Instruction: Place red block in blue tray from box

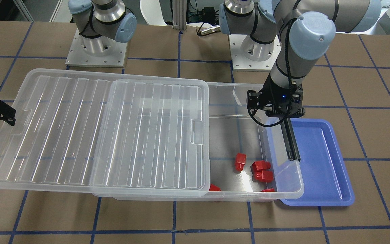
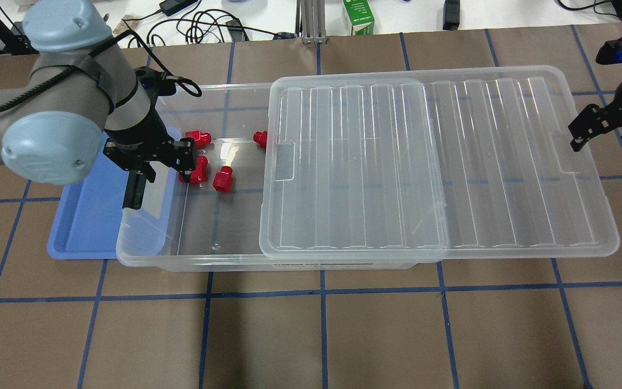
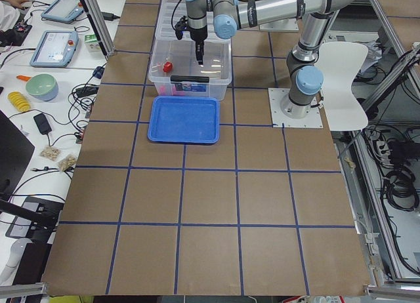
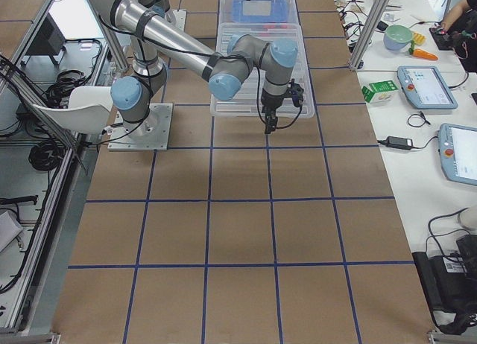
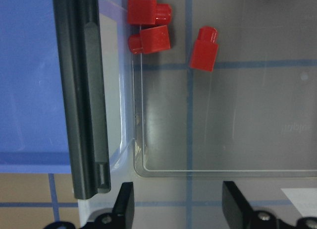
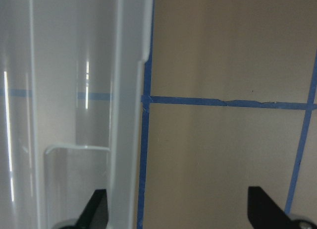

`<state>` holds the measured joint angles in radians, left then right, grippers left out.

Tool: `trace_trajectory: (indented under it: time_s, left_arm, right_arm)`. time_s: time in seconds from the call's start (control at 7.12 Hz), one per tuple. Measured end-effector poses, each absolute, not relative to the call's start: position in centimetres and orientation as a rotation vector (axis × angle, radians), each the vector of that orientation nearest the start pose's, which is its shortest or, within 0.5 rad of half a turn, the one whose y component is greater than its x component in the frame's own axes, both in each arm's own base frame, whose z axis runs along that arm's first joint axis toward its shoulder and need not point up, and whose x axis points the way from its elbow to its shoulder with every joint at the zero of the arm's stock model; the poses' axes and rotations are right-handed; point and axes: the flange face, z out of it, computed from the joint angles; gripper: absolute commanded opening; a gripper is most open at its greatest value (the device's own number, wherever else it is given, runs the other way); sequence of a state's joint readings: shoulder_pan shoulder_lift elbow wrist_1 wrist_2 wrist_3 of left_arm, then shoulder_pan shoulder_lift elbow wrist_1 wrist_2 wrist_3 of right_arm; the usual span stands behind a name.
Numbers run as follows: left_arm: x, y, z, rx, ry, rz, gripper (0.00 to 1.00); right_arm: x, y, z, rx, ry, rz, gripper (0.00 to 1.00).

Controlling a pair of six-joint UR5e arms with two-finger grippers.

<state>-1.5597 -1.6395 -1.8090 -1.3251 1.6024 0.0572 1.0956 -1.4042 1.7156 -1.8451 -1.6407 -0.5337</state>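
Note:
The clear box (image 2: 192, 262) lies across the table with its ribbed lid (image 2: 424, 162) slid toward my right side, so its left end is uncovered. Several alike red blocks lie in that end; one (image 5: 204, 49) (image 2: 223, 180) (image 1: 240, 161) lies alone, and two more (image 5: 148, 26) lie together by the end wall. The blue tray (image 2: 89, 216) (image 1: 317, 162) (image 5: 29, 90) lies empty against that end, outside the box. My left gripper (image 5: 178, 192) (image 2: 151, 159) hangs open and empty over the box's end, beside the black latch bar (image 5: 86, 105). My right gripper (image 2: 602, 129) (image 6: 181, 211) is open at the lid's far edge.
Another red piece (image 2: 259, 139) lies half under the lid's edge. A green carton (image 2: 358, 16) and cables lie beyond the table's back edge. The two arm bases (image 1: 96, 44) (image 1: 256, 47) stand behind the box. Brown table with blue tape lines lies in front of the box.

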Motion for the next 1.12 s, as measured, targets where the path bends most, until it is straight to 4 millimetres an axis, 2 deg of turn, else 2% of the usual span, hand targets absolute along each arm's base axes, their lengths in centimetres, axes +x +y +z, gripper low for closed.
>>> trace_trajectory:
  time_s: [0.42,0.56,0.7,0.84,1.12]
  left_arm:
    - [-14.3,-51.3,31.9,0.134,3.13,0.064,0.67]
    - [-14.5,-51.9,30.2,0.143,3.143,0.052,0.67]
    - [-14.5,-52.5,28.6,0.156,3.148,0.051,0.67]
    - [-14.6,-53.1,26.8,0.172,3.149,0.047,0.67]
    - [-14.6,-54.1,23.8,0.191,3.149,0.028,0.67]
  right_arm:
    - [-14.4,-53.6,36.4,-0.072,3.187,0.097,1.0]
    - [-14.3,-53.8,37.4,-0.052,3.191,0.094,1.0]
    - [-14.2,-54.0,39.4,-0.042,3.189,0.101,1.0]
    - [-13.4,-54.0,42.7,-0.053,3.186,0.107,1.0]
    - [-10.1,-52.3,49.8,-0.078,3.188,0.082,1.0]
